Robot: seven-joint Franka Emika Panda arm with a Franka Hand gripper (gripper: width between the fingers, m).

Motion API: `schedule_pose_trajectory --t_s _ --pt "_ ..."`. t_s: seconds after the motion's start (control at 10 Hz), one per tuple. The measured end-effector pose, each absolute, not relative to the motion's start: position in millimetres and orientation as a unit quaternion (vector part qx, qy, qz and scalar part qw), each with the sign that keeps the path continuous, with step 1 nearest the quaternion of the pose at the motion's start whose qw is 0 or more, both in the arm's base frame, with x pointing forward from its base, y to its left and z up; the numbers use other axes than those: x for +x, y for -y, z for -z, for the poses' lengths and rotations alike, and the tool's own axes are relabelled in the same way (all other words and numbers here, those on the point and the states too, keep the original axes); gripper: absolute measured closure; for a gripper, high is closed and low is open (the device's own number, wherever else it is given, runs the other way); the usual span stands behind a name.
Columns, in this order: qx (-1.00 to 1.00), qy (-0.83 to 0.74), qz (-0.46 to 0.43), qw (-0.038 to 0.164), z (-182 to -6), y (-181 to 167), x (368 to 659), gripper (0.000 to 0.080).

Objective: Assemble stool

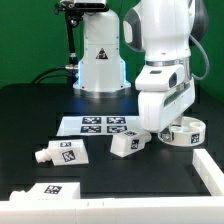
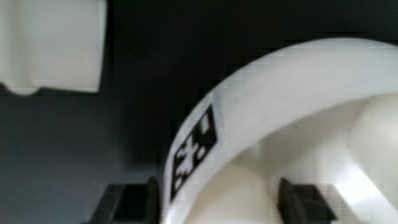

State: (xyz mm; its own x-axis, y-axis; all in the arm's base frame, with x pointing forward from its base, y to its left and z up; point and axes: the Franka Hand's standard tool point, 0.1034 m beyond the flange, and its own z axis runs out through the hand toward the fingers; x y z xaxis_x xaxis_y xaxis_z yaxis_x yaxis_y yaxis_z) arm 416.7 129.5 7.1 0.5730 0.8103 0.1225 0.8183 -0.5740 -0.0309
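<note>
Now, largest first. The arm [image 1: 160, 45] stands over the tabletop's edge on the exterior view's right, wrist bent down. The marker board [image 1: 104, 125] lies flat mid-table.

The seat [image 1: 188, 131] lies flat near that same right-hand edge, just off the board's corner. Its disc face is level and its axis upright. Being round, it has no long axis in plan.

Three legs lie loose:
- A leg [image 1: 127, 143] lies near the seat, toward mid-table.
- A second leg [image 1: 62, 153] lies on its side toward the left-hand edge, long axis roughly along the near edge.
- A third leg [image 1: 48, 190] lies by the near left-hand corner.

The gripper [image 1: 168, 127] hangs at the seat. In the wrist view its fingers [image 2: 128, 202] stand apart with the tagged rim wall between them. I cannot tell whether they press on it.

Judgement: the step in hand looks like taking the seat by its rim. To do it well:
- Centre the wall between the pads.
- Close squarely.
- Keep the disc level on any lift.
- Mind the nearest leg.
</note>
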Motion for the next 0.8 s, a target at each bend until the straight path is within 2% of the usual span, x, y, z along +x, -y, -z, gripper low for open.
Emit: schedule_pose_trajectory --t_s 0.2,0.3,0.4,0.5,0.6,0.8 --pt "-0.885 0.463 0.042 0.042 -9.9 -126.8 417.2 0.0484" --pt "-0.881 0.472 0.012 0.045 -30.8 -113.4 423.6 0.0484" --pt "-0.88 0.473 0.004 0.041 -60.1 -99.1 439.6 0.0484" --pt "-0.867 0.496 -0.001 0.042 -79.4 -84.1 454.8 0.0484" --pt "-0.872 0.488 0.005 0.04 -89.1 -68.8 474.8 0.0483" --pt "-0.875 0.482 0.0 0.044 -78.0 -76.8 462.7 0.0482"
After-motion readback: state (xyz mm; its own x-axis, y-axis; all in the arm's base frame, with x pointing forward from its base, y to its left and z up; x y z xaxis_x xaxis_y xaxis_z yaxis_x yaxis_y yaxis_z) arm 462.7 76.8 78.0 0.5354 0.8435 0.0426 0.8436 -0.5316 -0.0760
